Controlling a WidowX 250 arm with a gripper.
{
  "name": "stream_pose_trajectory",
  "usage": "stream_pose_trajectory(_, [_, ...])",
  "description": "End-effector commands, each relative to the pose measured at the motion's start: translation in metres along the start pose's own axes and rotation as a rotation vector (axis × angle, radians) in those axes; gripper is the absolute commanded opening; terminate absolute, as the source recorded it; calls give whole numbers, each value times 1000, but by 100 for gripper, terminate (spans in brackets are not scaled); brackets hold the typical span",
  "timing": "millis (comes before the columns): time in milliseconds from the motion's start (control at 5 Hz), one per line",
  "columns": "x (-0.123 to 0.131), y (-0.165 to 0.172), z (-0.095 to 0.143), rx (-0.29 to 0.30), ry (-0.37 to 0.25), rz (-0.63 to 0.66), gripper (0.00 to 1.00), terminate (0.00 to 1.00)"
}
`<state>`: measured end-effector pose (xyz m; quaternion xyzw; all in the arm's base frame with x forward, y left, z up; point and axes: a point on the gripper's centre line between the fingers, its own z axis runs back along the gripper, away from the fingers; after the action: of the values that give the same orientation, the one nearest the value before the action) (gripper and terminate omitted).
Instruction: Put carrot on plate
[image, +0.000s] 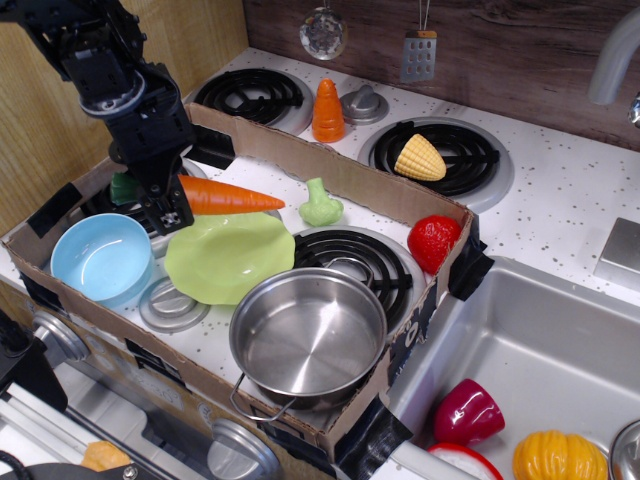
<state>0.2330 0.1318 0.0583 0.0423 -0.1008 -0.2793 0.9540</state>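
Note:
My black gripper (160, 195) is shut on the carrot (225, 197), a long orange toy with a dark green leafy end (124, 187). It holds the carrot about level, tip pointing right, just above the far rim of the lime-green plate (228, 257). The plate lies in the cardboard tray between the blue bowl and the steel pot, and nothing lies on it. The gripper grasps the carrot near its thick end, so part of that end is hidden.
A light blue bowl (100, 258) sits left of the plate, a steel pot (308, 335) at its front right. A green broccoli toy (320, 204) and a red strawberry (433, 242) lie in the cardboard tray (330, 170). A stubby orange cone (327, 110) and corn (420, 158) stand behind.

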Motion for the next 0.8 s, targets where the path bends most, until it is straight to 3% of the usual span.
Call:
stream_pose_trajectory(0, [20,-12,1,6,-51,45,0,0])
stream_pose_trajectory(200, [24,-13,-7,-33,-71,17,0,0])
stream_pose_trajectory(400, [24,-17,-12,-21,-124,5,100,0])
stream_pose_trajectory(600, [23,-13,-4,-3,-107,-21,100,0])
